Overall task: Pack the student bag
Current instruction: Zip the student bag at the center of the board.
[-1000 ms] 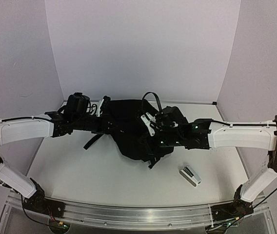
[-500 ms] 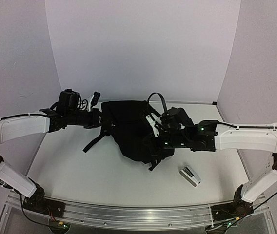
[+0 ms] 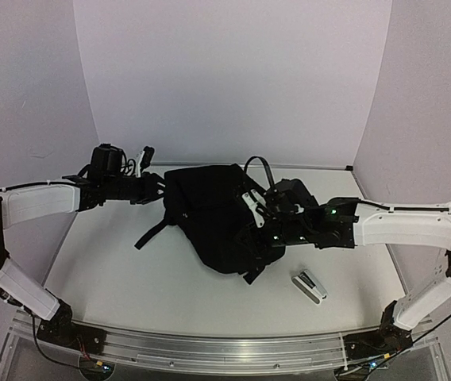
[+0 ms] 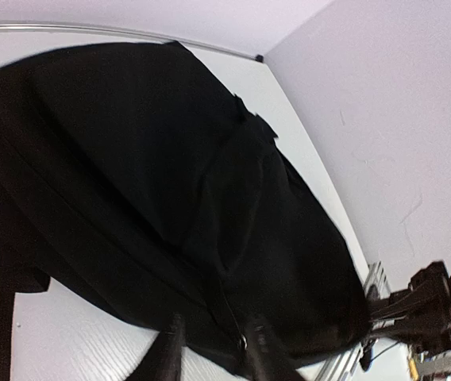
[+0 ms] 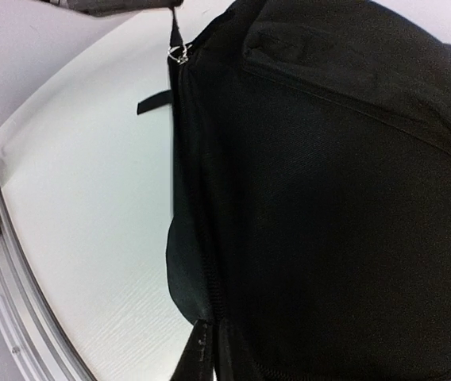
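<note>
Two hands are working on the bag (image 3: 206, 216), which is lying zipped shut in the middle of the table (image 3: 114, 274), so I am judging this as the opening step. My left hand (image 4: 212, 343) is letting go of the zip pull (image 5: 176, 33) at the bag's far left corner. My right hand (image 5: 214, 355) is looking pressed together on the fabric beside the zip line, though its fingertips are sitting at the frame edge. Next I am planning to draw both hands back from the bag. Both wrist views are showing the pull and its ring (image 5: 179, 54); only the top view is showing the small white and grey item (image 3: 309, 286) lying near the right arm.
</note>
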{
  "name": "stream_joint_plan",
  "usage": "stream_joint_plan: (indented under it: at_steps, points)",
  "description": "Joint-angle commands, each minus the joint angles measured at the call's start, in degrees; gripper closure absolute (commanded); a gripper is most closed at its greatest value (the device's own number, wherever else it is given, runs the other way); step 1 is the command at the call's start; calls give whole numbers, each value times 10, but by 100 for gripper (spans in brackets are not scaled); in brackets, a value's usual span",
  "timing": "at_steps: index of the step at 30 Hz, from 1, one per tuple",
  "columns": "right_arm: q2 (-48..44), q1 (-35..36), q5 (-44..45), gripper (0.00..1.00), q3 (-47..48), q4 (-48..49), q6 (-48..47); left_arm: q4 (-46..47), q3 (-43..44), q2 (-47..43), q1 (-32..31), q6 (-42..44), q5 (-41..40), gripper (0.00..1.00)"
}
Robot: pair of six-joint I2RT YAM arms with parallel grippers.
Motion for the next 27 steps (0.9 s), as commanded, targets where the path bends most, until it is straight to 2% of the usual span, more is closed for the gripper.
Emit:
stream_joint_plan:
  at_steps: [1,2,4,5,8,11,16,23,27]
  points:
    - [-49,4,12,55,7,-41,44,28,27,-22,32,-13,-21,46]
    - [-55,4,37,44,12,-42,54,22,27,-27,32,-21,-26,34]
    - [-62,1,80,33,28,-47,82,-8,36,-36,33,-35,-54,19]
    - [-62,-3,93,28,36,-51,94,-32,48,-34,33,-40,-70,14]
    - [-44,-38,96,21,63,-65,139,-102,97,-3,41,-39,-88,8]
    - [-24,-87,85,16,70,-75,185,-133,139,40,56,-27,-90,4]
    - [-17,-182,45,10,23,-69,240,-161,190,113,95,-28,-88,1]
    - [0,-249,-40,13,-68,-7,278,-153,236,202,113,-44,-39,2]
    - [17,-269,-118,19,-118,70,297,-138,224,216,113,-66,-20,9]
